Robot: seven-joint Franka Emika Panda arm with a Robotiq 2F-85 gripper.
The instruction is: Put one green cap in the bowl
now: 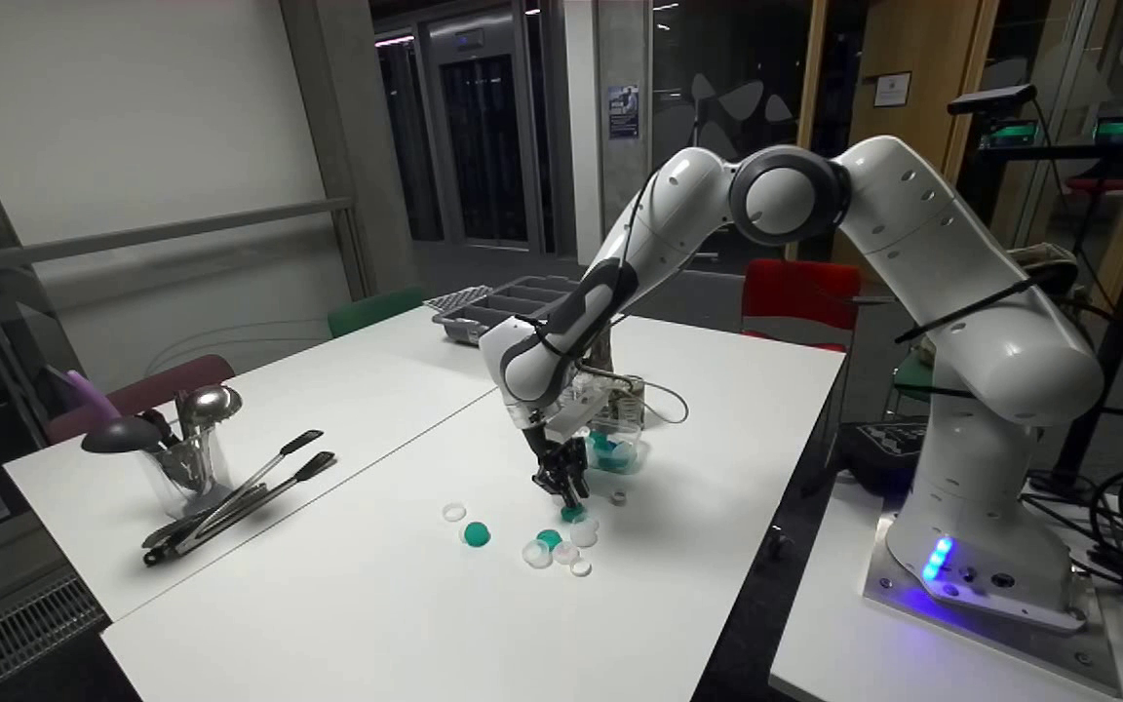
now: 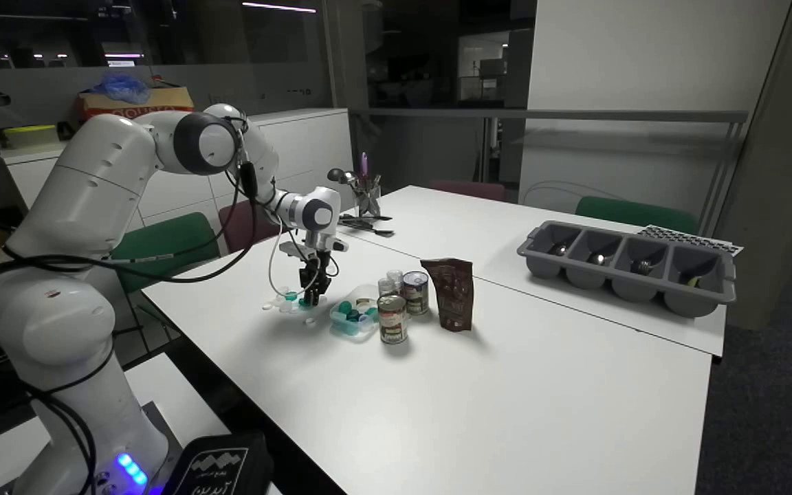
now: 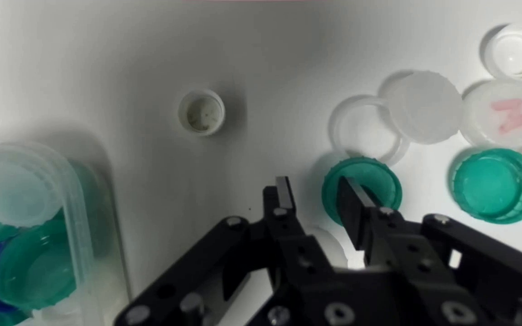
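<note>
My gripper (image 3: 314, 188) points down low over the table, its fingers apart with nothing clamped. In the wrist view, one finger overlaps the inside of an upturned green cap (image 3: 382, 180); the other finger is outside its rim, with a gap. I cannot tell whether the finger touches the cap. This cap (image 1: 572, 513) also shows under the gripper (image 1: 573, 492) in an exterior view. Another green cap (image 3: 492, 185) lies to the right. A further green cap (image 1: 476, 533) lies apart. The see-through bowl (image 3: 79, 222) is at the wrist view's left, holding green, blue and whitish caps; it also shows in both exterior views (image 1: 628, 458) (image 2: 349, 327).
Whitish caps (image 3: 424, 107) and a clear ring (image 3: 340, 129) lie close around the green caps. A small white cap (image 3: 202, 112) lies between bowl and gripper. Cans (image 2: 392, 320) and a brown pouch (image 2: 452, 295) stand by the bowl. A grey tray (image 2: 633, 265) and utensils (image 1: 250, 497) are farther off.
</note>
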